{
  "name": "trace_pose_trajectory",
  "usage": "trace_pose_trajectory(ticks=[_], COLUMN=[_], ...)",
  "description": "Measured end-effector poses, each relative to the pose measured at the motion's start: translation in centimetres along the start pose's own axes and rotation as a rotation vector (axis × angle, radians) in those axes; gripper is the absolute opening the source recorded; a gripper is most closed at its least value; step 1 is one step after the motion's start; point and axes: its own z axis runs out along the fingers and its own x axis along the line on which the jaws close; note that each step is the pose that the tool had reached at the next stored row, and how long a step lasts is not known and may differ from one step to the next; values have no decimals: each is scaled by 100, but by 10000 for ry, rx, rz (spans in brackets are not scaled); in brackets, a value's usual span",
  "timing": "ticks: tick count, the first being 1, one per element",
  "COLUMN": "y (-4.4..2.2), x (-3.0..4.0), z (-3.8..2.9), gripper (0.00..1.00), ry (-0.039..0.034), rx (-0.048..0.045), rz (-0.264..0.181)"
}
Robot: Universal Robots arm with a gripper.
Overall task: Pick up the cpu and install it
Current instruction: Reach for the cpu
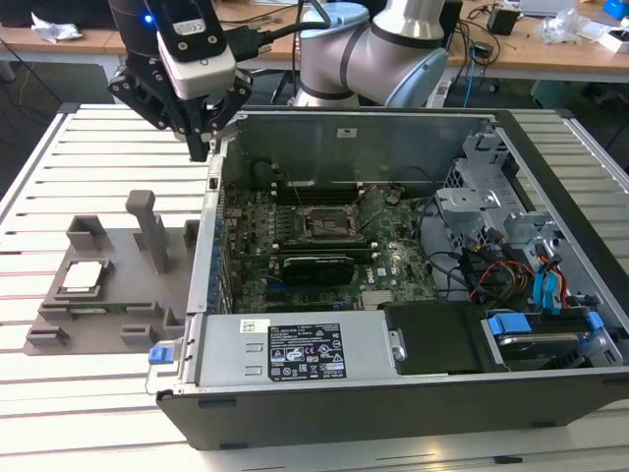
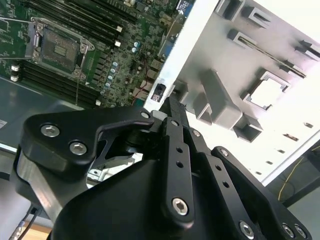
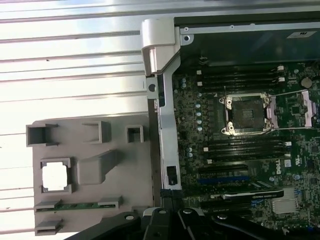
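Cpu (image 1: 82, 277) — seated flat in grey fixture (image 1: 123, 290) pocket at the exterior view's left, apparently squared for pickup; hand (image 1: 201, 150) — closed, empty, above case (image 1: 209, 256) wall.

A white slatted surface (image 1: 98, 147) spreads beneath and around the gripper (image 1: 201, 147), its rails glaring under bright light. Beyond the gripper stand cluttered wooden desks (image 1: 560, 54), with dark floor (image 1: 34, 108) between them and the surface.

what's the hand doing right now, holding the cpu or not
hand: closed, holding nothing; the cpu lies in the grey fixture.
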Motion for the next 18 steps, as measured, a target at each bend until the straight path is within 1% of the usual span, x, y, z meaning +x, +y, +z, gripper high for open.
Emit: trace_pose_trajectory(ticks=[3, 11, 18], y=[-3, -7, -9], x=[40, 96, 123], z=[-1, -2, -3], gripper=[11, 11, 11], ry=[0, 0, 0], rx=[1, 0, 0], rz=[0, 0, 0])
